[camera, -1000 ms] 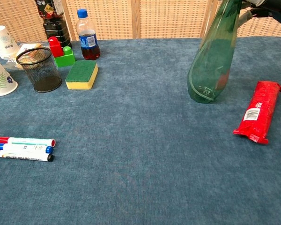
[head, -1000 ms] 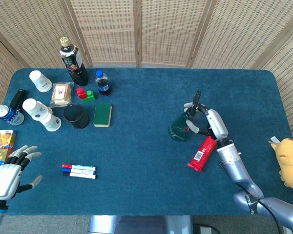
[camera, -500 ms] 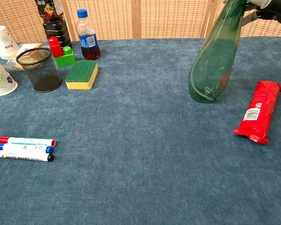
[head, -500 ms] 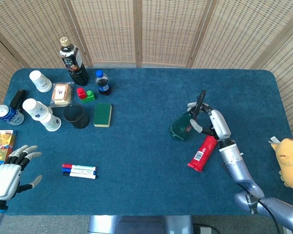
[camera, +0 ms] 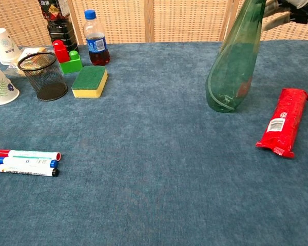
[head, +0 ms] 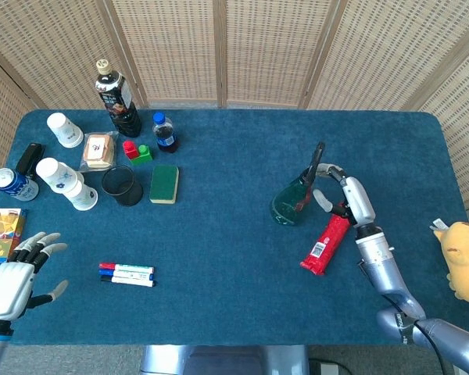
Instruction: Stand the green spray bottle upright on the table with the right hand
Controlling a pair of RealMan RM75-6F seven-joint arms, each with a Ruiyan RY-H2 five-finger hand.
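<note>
The green spray bottle [head: 291, 205] stands on its base on the blue table, black nozzle up. In the chest view the green spray bottle [camera: 233, 66] rises upright out of the top of the frame. My right hand [head: 342, 190] is just to the right of the bottle's neck. Its fingers [camera: 275, 18] are spread and curve toward the neck, and none of them wraps around it. My left hand [head: 14, 277] hovers open over the table's front left edge, holding nothing.
A red packet [head: 325, 244] lies under my right forearm, beside the bottle. Several markers [head: 127, 274] lie front left. A sponge [head: 164, 183], mesh cup [head: 123, 186], paper cups, small cola bottle [head: 165, 131] and dark bottle [head: 118, 99] crowd the back left. A yellow toy [head: 463, 258] sits at the right edge.
The bottle has gone from leaning to upright. My right hand has slid to the right, and its fingers have come off the neck. The left hand has not moved.
</note>
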